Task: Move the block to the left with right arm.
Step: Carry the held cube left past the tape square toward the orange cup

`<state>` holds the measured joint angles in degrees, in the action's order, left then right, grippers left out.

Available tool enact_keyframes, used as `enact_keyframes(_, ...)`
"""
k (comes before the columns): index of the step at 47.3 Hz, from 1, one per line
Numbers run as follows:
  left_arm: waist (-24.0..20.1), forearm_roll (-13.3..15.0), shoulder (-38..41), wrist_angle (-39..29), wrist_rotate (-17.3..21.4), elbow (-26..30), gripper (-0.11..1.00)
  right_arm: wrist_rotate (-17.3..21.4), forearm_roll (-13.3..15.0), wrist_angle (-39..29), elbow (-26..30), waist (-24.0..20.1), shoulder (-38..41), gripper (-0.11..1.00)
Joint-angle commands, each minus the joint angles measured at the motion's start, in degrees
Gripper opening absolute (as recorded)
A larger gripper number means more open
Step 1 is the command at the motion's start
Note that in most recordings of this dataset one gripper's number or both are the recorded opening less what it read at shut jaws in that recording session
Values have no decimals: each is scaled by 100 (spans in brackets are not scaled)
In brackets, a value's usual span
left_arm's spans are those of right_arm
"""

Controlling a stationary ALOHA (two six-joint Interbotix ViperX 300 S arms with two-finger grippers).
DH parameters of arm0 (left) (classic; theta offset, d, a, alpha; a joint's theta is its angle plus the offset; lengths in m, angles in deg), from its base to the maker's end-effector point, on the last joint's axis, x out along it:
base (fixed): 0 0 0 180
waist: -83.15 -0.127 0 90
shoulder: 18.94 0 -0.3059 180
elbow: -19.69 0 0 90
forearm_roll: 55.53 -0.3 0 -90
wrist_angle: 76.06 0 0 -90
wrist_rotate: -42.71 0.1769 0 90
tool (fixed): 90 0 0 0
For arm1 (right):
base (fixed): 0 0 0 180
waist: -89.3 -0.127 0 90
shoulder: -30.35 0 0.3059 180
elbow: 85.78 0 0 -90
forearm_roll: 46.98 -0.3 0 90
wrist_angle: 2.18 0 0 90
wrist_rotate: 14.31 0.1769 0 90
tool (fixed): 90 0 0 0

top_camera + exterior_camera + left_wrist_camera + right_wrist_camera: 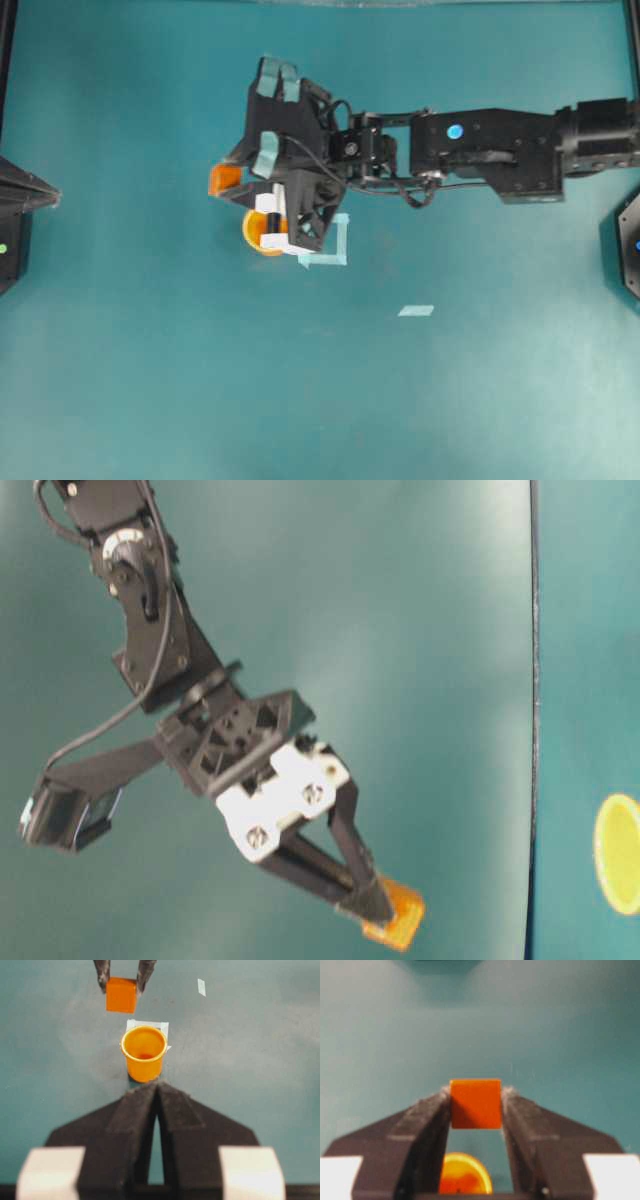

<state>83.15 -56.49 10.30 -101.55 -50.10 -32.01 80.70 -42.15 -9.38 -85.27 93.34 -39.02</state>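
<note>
- Gripping the block [475, 1103], the right gripper [476, 1100] pressed one finger against each of two opposite flat faces, near the fingertips.
- The block [224, 180] hung above the tabletop [150, 380], not resting on it, left of the tabletop's middle and well apart from every edge in the overhead view.
- In the table-level view the block [397, 913] sat at the very end of the fingers, clear of the surface.
- The cup [144, 1053] stood upright on the tabletop just beside the block's position, next to a light-blue tape square [333, 242]; the wrist view showed it below and behind the held block.
- The left gripper [157, 1105] appeared with its fingers drawn together on nothing, pointing toward the cup from the left edge of the tabletop.
- Handling, as a judgement: the block looked small, rigid and light, so a modest squeeze should hold it; its smooth flat faces could slip or pivot if the pinch sat off-centre.
- Best hold, as a judgement: the middle of two parallel faces, as here, rather than edges or corners.
- A small tape strip [416, 310] lay toward the right of the tabletop.
</note>
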Motion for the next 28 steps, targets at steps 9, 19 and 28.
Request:
enact_keyframes(9,0,-9,44,18,0,193,0,9,9,185,492,9,132,40)
enact_keyframes(19,0,-9,35,18,0,193,0,26,9,325,712,0,334,40)
enact_keyframes(28,0,-9,35,9,0,193,0,26,0,483,967,-35,554,40)
